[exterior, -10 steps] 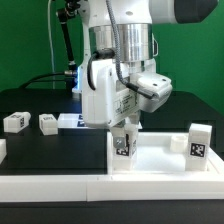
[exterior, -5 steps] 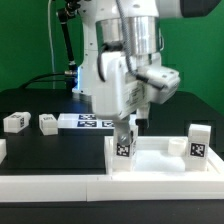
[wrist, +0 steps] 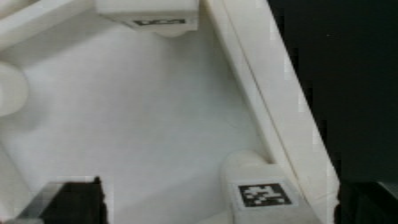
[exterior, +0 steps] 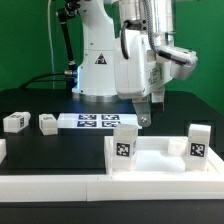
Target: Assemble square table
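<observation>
as viewed from outside, finds end effector (exterior: 150,110) released, empty, above square panel (exterior: 160,158) on tabletop (exterior: 60,155) at exterior view's right; notes two upright legs (exterior: 123,150) at its rim, three loose legs (exterior: 15,122) at left.

marker board (exterior: 95,121) on black table (exterior: 50,150), green backdrop (exterior: 25,40)

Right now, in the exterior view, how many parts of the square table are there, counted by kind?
Square panel: 1
Upright legs, on the panel: 2
Loose legs, off the panel: 3
Total: 6
</observation>
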Controlling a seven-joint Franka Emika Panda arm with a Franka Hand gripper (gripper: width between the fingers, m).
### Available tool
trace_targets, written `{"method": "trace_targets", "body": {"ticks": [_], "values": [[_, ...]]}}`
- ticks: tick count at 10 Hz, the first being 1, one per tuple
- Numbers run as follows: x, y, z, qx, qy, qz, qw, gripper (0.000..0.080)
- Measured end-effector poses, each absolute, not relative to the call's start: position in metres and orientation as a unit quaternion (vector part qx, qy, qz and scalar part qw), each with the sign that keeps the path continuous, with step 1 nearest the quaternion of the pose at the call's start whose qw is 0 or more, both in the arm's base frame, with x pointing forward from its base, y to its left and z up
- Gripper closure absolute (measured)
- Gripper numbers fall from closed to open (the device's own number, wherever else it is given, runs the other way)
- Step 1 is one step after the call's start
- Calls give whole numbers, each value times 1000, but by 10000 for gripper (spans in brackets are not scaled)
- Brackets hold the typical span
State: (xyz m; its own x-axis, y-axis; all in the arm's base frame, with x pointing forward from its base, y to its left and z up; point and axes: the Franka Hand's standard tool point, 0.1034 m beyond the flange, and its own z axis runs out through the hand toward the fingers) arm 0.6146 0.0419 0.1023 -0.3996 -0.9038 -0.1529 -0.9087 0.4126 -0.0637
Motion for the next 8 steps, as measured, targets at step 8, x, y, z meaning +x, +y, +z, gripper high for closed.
{"method": "trace_targets", "body": {"ticks": [8], "values": [[542,52,75,-643,763,49,47,151]]}}
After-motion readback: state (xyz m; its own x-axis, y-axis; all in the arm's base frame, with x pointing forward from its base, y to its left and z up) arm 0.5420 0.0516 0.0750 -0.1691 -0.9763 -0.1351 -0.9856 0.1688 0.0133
